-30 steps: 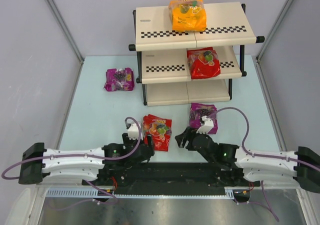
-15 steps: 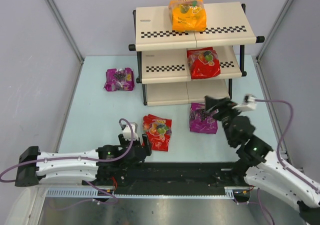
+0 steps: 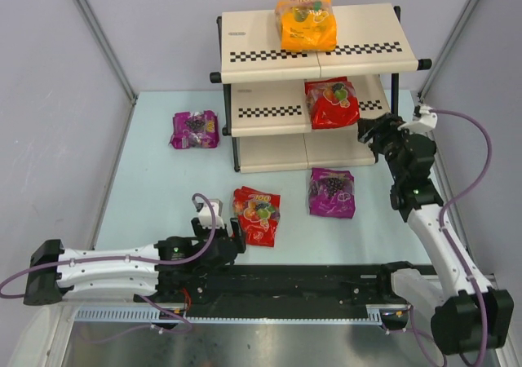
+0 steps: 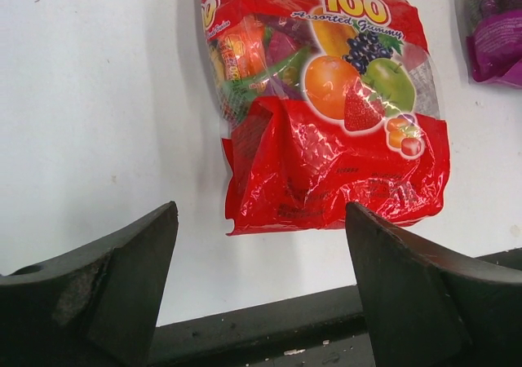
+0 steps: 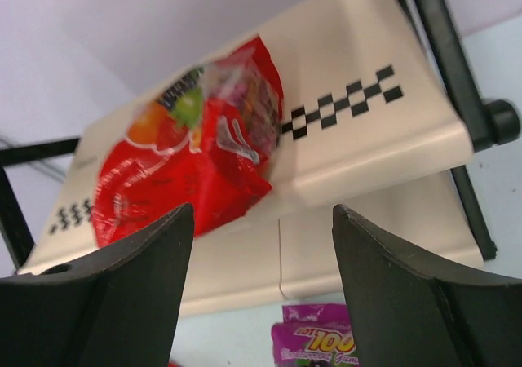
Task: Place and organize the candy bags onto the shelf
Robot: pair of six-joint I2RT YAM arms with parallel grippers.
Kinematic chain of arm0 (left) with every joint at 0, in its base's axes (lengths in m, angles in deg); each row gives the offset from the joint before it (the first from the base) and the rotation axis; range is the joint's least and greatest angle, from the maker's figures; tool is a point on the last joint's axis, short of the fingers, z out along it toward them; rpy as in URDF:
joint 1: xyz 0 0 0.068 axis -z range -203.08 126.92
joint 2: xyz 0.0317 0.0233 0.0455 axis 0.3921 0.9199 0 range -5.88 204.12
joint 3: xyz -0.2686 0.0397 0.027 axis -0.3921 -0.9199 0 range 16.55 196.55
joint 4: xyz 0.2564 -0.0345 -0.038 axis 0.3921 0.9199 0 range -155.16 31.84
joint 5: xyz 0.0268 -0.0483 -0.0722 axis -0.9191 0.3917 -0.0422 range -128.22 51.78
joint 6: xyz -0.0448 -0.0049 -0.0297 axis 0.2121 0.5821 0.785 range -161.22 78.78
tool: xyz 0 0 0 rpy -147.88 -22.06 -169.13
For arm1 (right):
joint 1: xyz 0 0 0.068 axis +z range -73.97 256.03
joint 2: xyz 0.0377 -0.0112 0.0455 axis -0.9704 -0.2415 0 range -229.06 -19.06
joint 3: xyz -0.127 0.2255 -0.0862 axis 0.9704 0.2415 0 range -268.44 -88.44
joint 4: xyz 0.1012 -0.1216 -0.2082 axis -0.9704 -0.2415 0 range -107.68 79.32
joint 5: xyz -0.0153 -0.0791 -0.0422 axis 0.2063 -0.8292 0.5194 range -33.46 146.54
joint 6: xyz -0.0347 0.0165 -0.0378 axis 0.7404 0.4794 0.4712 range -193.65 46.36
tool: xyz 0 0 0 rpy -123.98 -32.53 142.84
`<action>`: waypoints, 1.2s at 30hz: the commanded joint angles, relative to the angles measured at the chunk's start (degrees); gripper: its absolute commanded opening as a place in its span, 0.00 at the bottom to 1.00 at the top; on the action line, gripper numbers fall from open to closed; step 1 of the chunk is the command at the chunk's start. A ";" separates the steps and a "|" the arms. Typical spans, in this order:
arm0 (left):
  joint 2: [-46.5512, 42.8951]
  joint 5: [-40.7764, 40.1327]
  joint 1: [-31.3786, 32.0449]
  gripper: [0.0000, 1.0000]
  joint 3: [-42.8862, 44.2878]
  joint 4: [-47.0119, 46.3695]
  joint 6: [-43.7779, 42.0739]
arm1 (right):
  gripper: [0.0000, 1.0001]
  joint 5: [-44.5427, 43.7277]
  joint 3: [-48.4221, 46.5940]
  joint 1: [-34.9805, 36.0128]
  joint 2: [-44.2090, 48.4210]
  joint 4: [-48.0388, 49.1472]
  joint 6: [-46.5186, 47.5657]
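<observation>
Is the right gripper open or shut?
Open. In the wrist view the right gripper shows fingers wide apart, nothing between them; the red bag lies beyond on the shelf.

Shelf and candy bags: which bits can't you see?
- Top view: on the cream-beige stepped shelf, the middle board covers the back of the bottom board.
- Left wrist view: the red glossy candy bag on the table is cut by the top edge.
- Right wrist view: the purple glossy candy bag is cut by the bottom edge.
</observation>
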 commanded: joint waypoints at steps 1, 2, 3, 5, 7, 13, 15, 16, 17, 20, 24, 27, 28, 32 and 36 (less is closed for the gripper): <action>-1.55 -2.28 -0.10 0.88 0.05 -0.05 -0.93 | 0.73 11.63 -4.41 -2.01 -4.61 7.16 2.96; -1.64 -2.37 -0.10 0.88 -0.04 0.04 -1.02 | 0.73 11.98 -4.86 -2.27 -5.40 7.85 3.22; -1.81 -2.55 -0.10 0.88 -0.04 0.04 -1.11 | 0.72 12.51 -5.38 -2.53 -6.89 8.30 3.40; -2.08 -2.55 -0.10 0.89 -0.12 0.22 -1.28 | 0.73 13.39 -6.79 -2.80 -8.13 8.91 3.40; -2.25 -2.81 -0.10 0.89 -0.12 0.22 -1.46 | 0.73 13.13 -7.32 -2.80 -8.75 9.09 3.14; -2.69 -3.25 -0.10 0.89 -0.12 -0.05 -1.90 | 0.73 13.04 -7.67 -2.80 -9.97 10.23 3.31; -2.43 -3.16 -0.10 0.89 -0.04 -0.22 -2.16 | 0.73 13.57 -8.55 -2.80 -11.29 10.23 3.57; -2.43 -3.16 -0.10 0.89 -0.04 -0.22 -2.42 | 0.73 13.57 -8.81 -2.80 -12.43 10.76 3.66; -2.34 -3.16 -0.10 0.89 0.05 -0.22 -2.51 | 0.73 13.48 -8.90 -2.89 -13.14 11.02 3.84; -2.34 -3.34 -0.10 0.90 0.14 0.04 -2.69 | 0.73 13.48 -9.34 -2.80 -15.94 12.16 3.93; -2.60 -3.43 -0.10 0.90 -0.04 0.13 -2.69 | 0.54 15.15 -10.66 -2.80 -20.08 14.27 2.88; -2.78 -3.43 -0.10 0.90 -0.12 0.57 -2.51 | 0.41 15.94 -11.10 -2.80 -22.02 14.80 2.52; -2.78 -3.51 -0.10 0.90 -0.12 0.74 -2.34 | 0.36 16.12 -11.19 -2.89 -22.11 14.72 2.52; -3.48 -3.43 -0.10 0.90 -0.82 1.62 -1.46 | 0.03 17.52 -11.10 -2.80 -19.75 13.31 2.35; -4.80 -3.16 -0.10 0.90 -1.53 1.36 -0.93 | 0.00 19.37 -7.87 -2.45 -14.31 11.82 2.34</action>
